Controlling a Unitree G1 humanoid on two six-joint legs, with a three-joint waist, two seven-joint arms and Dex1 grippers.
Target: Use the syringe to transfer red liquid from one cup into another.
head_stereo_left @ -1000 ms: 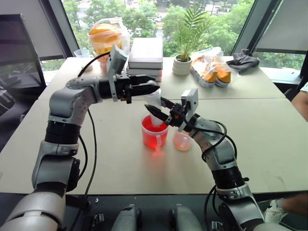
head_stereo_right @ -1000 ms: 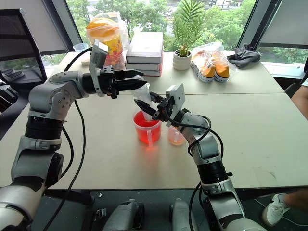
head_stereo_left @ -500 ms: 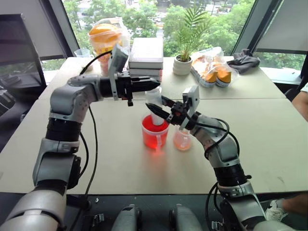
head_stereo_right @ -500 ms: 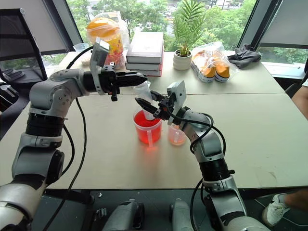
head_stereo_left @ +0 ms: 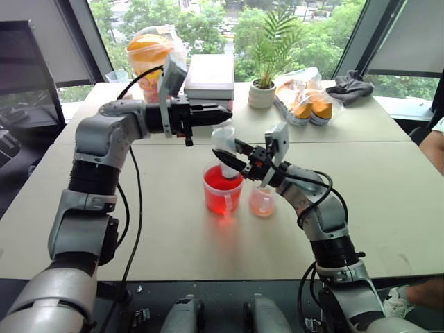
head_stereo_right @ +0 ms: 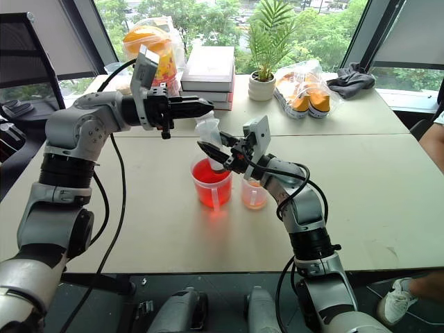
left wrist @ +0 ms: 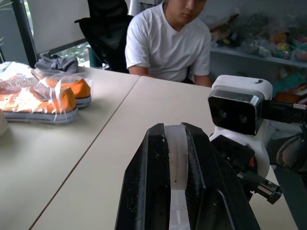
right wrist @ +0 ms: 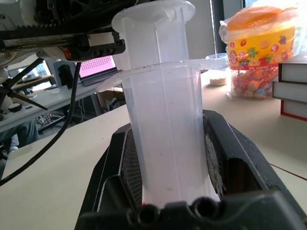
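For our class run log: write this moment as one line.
right gripper: shut on syringe | syringe: upright, tip in red cup | left gripper: shut just above plunger top | small cup: beside

— What do I have at the back of the bench (head_stereo_left: 388, 208)?

— I see a stack of books (head_stereo_left: 211, 78), a potted plant (head_stereo_left: 263, 87) beside it, and bagged orange shoes (head_stereo_left: 305, 104) near a grey cloth (head_stereo_left: 351, 87).

— And far left?

— A snack jar (head_stereo_left: 149, 55) in a bag. A person in a white shirt (left wrist: 165, 43) sits nearby.
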